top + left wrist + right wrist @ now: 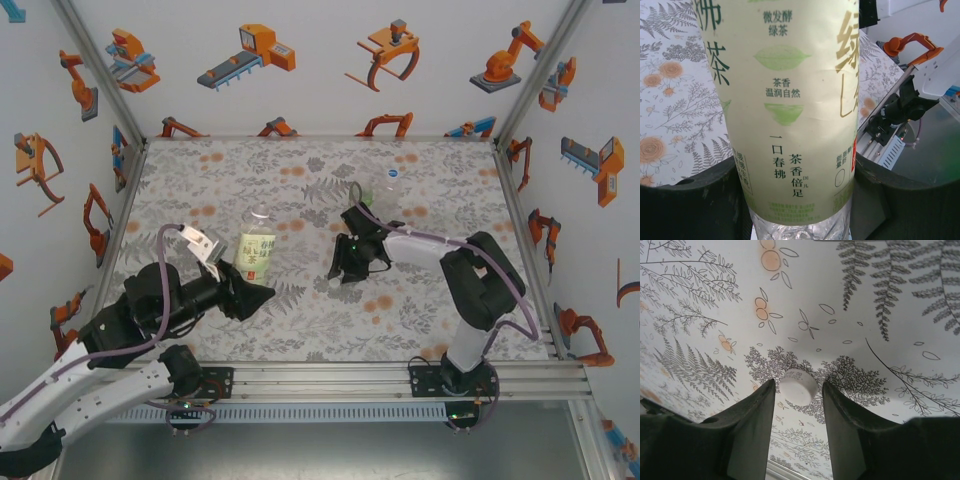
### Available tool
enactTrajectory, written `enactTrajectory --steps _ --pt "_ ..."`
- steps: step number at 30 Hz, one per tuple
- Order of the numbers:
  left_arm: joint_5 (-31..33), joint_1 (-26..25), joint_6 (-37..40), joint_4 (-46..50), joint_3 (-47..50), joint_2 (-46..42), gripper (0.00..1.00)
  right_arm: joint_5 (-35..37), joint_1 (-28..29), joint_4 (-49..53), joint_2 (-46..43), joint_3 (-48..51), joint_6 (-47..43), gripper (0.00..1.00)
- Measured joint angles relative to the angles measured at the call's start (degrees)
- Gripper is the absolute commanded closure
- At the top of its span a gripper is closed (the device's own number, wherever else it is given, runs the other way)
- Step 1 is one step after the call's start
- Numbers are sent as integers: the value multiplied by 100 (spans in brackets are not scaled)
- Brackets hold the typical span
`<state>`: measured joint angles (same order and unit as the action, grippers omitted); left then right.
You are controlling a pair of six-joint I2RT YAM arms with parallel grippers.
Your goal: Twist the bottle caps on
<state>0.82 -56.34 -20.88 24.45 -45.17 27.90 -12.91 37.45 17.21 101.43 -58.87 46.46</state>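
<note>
The white cap (pixel 798 386) lies on the table (pixel 865 315), right of the tea bottle (pixel 257 247), between the right gripper's (pixel 798 388) narrowly parted jaws and seemingly ungripped. The left gripper (pixel 795 175) clamps that bottle low. An off-centre close could flick the cap away.

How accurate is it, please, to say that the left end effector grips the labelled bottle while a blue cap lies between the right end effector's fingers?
Nearly: the cap is white, not blue, as the right wrist view shows. The left end effector does grip the labelled bottle.
</note>
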Motion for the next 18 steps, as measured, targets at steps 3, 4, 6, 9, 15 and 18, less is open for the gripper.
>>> enactTrajectory --steps 3,4,6,9,15,18 --pt "-2 0 -50 4 0 -28 100 175 136 227 129 -245 -114 56" --pt "-2 0 -57 7 0 -46 100 247 186 319 177 -337 -155 56" --pt "0 0 -87 20 0 -127 100 417 308 542 293 -551 -245 56" --pt "4 0 -101 48 0 -275 100 734 501 896 459 -866 -396 56" --pt "26 0 -133 92 -2 -431 100 1423 898 1493 699 -1287 -638 56" --pt "26 0 -136 109 0 -437 100 1633 1034 1606 737 -1342 -710 57"
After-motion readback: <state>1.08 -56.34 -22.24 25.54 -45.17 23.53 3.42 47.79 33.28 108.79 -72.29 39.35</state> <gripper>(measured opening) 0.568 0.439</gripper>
